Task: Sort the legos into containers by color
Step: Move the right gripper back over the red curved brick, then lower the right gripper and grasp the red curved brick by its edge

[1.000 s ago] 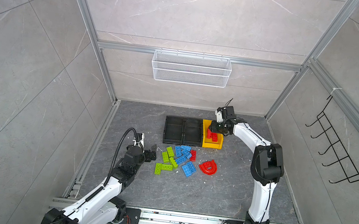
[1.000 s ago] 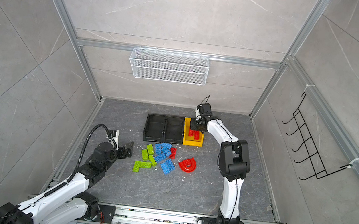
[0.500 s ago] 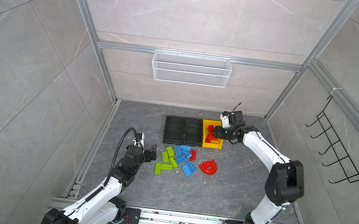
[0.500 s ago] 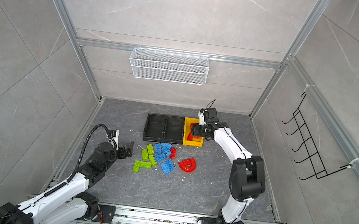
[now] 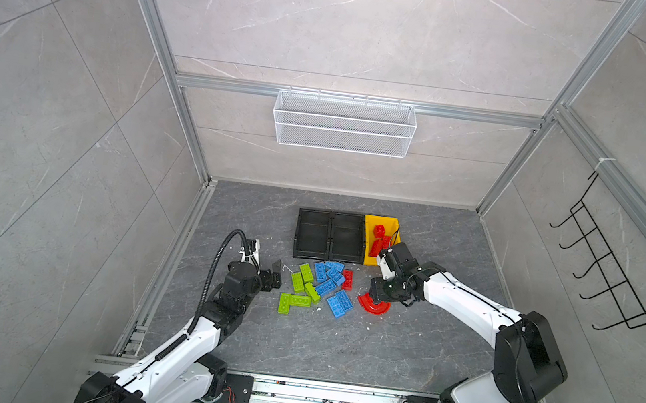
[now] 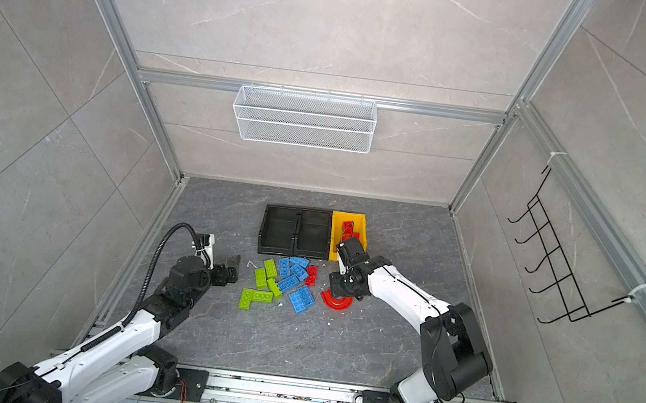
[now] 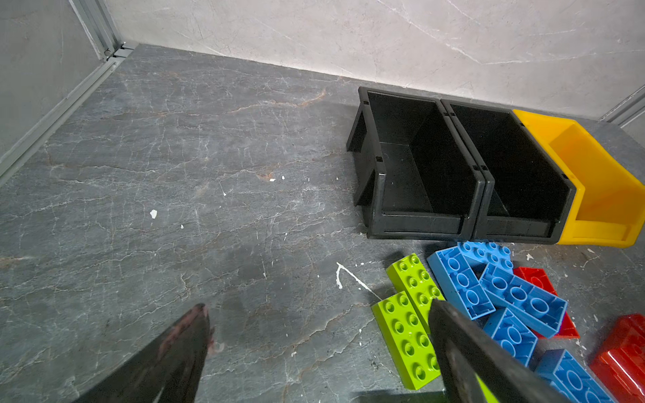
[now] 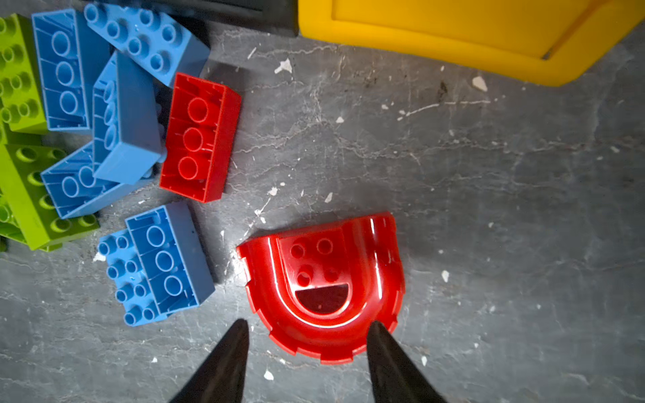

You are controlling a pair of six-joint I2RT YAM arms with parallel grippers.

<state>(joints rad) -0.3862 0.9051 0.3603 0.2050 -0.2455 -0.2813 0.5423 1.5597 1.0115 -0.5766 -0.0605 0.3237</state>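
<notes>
1. Left gripper (image 7: pixel 318 308): nearest item on the left side. I see it low over the grey floor (image 5: pixel 295 345), beside the pile. Its fingers are spread wide with mostly bare floor between them. In the left wrist view one finger crosses in front of the green bricks.
2. Right gripper (image 8: pixel 309 324): it reaches in from the right and points down at the curved red brick. The fingers stand apart, one tip just off the rounded rim and the other above the rim on the opposite side. It is not clamped on anything, and I cannot tell whether either tip touches the piece.
3. Curved red brick (image 5: pixel 373 307): U-shaped, lying flat on the floor to the right of the pile and apart from it.
4. Green bricks (image 5: pixel 299 287): several lime pieces lying studs up on the left side of the pile.
5. Blue bricks (image 5: pixel 329 280): they fill the middle of the pile. Some lie studs up and some hollow side up, and a few overlap.
6. Red brick (image 8: pixel 199 139): rectangular, hollow side up, against the blue ones at the right edge of the pile.
7. Black bins (image 5: pixel 313 212): two, side by side and touching, just behind the pile.
8. Yellow bin (image 5: pixel 366 249): it sits against the right-hand black bin, with red bricks (image 5: pixel 379 234) inside.
9. Wire basket (image 5: pixel 342 129): white mesh, hung on the back wall.
</notes>
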